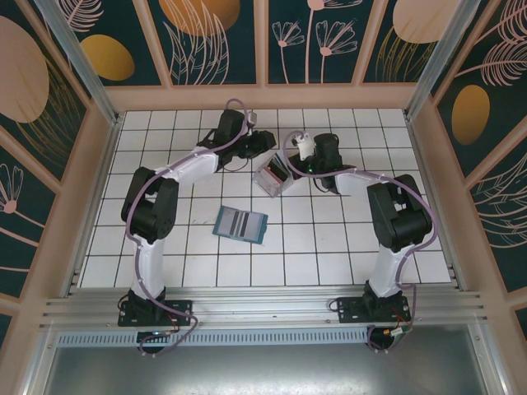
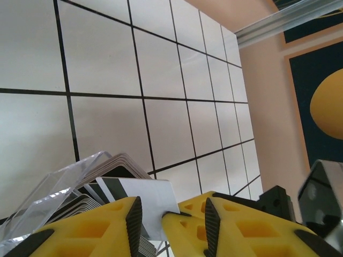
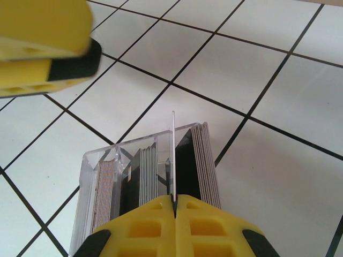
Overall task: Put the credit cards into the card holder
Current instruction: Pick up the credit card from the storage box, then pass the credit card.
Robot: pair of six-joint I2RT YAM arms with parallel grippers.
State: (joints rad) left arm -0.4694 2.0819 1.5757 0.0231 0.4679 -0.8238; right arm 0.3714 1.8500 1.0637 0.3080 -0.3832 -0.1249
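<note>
Both arms rise from their bases, fold at high elbows and slant inward, so the grippers end up near each other; the left arm [image 1: 156,206] runs forward and to the right; the left gripper [image 2: 172,206] has its yellow fingers [image 2: 107,225] a little apart, ribbed black pads facing each other; the right arm [image 1: 395,218] bends forward and to the left; the right gripper [image 3: 174,199] is pressed tight, fingertips pinching the edge of a thin card [image 3: 173,155] that sticks straight out ahead of them.
</note>
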